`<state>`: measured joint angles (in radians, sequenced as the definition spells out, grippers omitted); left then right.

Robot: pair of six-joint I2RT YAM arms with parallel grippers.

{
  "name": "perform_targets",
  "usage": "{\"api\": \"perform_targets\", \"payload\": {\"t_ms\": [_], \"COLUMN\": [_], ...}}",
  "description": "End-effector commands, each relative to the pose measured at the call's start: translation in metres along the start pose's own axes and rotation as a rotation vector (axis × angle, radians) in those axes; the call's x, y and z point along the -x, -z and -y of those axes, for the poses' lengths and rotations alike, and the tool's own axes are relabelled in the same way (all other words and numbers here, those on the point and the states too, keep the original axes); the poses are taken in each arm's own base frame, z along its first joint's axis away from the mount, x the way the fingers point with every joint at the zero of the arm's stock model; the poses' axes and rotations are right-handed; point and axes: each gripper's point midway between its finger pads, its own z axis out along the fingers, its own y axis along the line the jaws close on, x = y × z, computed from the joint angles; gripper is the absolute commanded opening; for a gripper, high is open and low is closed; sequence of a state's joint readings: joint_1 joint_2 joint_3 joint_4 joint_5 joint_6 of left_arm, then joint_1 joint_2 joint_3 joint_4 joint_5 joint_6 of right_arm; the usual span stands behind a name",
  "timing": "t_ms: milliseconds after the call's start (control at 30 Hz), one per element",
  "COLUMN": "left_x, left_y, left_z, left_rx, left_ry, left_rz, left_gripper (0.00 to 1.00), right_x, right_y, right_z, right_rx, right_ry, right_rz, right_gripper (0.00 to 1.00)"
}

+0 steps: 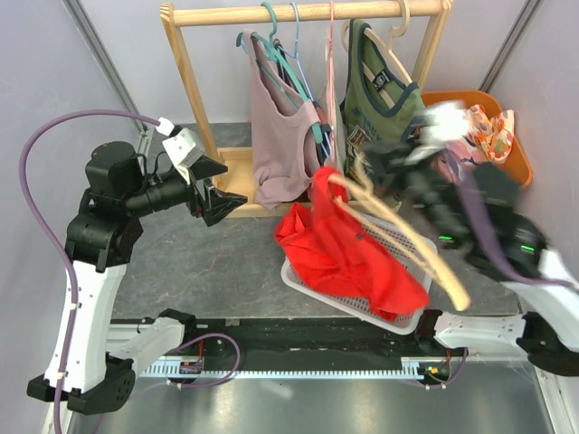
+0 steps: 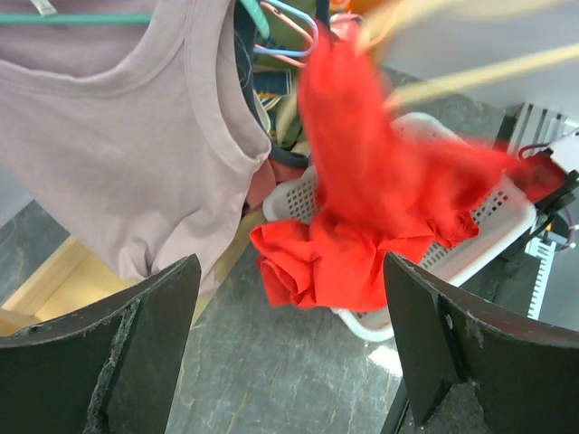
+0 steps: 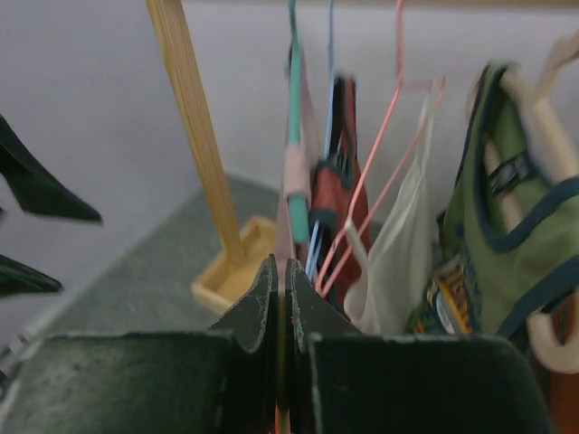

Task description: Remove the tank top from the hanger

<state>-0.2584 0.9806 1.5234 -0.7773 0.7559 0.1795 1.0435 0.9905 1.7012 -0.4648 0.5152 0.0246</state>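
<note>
I see left gripper (image 1: 231, 187) wide open, empty, hovering in free space between rack post (image 1: 185, 72) and red tank top (image 1: 348, 258). Right gripper (image 3: 279, 271) pinched nearly closed on wooden hanger (image 1: 425, 253), blurred. Red tank top draped from hanger, sagging over white basket (image 1: 303, 276). Mauve top (image 1: 276, 136), green top (image 1: 375, 99) hang close behind; orange bin (image 1: 516, 154) far right.

Pale grey walls (image 1: 222, 63) enclose a dark, seemingly stone-textured tabletop (image 1: 208, 271) bearing a wooden clothes rack (image 1: 235, 14).

Mauve tank top (image 1: 276, 136) and green tank top (image 1: 380, 99) are hung on wooden rack (image 1: 308, 13); orange bin (image 1: 511, 149) is seen right of rack, white basket (image 1: 317, 291) in front.
</note>
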Motion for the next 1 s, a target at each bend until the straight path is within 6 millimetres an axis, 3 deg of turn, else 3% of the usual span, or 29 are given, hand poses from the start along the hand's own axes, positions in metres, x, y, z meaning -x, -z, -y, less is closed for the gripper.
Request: {"api": "perform_targets", "payload": {"t_ms": [0, 467, 700, 767, 867, 967], "left_x": [-0.007, -0.028, -0.038, -0.038, -0.038, -0.037], "left_y": [-0.003, -0.007, -0.007, -0.005, -0.002, 0.001], "left_z": [-0.006, -0.008, -0.008, -0.009, -0.009, -0.007], "left_rx": [0.022, 0.027, 0.035, 0.046, 0.055, 0.057], "left_ry": [-0.05, -0.071, -0.073, -0.084, -0.092, -0.102], "left_rz": [-0.017, -0.075, -0.099, -0.102, -0.102, -0.1], "left_gripper": [0.89, 0.89, 0.89, 0.89, 0.89, 0.89], "right_x": [-0.086, -0.22, -0.258, -0.276, -0.285, -0.282], "right_y": [-0.007, -0.022, -0.044, -0.043, -0.048, -0.056], "right_z": [0.004, 0.009, 0.009, -0.001, -0.018, -0.036], "right_rx": [-0.071, -0.063, 0.005, 0.061, 0.129, 0.203], "right_ry": [0.059, 0.169, 0.084, 0.039, -0.025, -0.088], "right_rz": [-0.234, -0.584, -0.604, -0.628, -0.601, -0.559], "right_gripper": [0.0, 0.0, 0.0, 0.0, 0.0, 0.0]}}
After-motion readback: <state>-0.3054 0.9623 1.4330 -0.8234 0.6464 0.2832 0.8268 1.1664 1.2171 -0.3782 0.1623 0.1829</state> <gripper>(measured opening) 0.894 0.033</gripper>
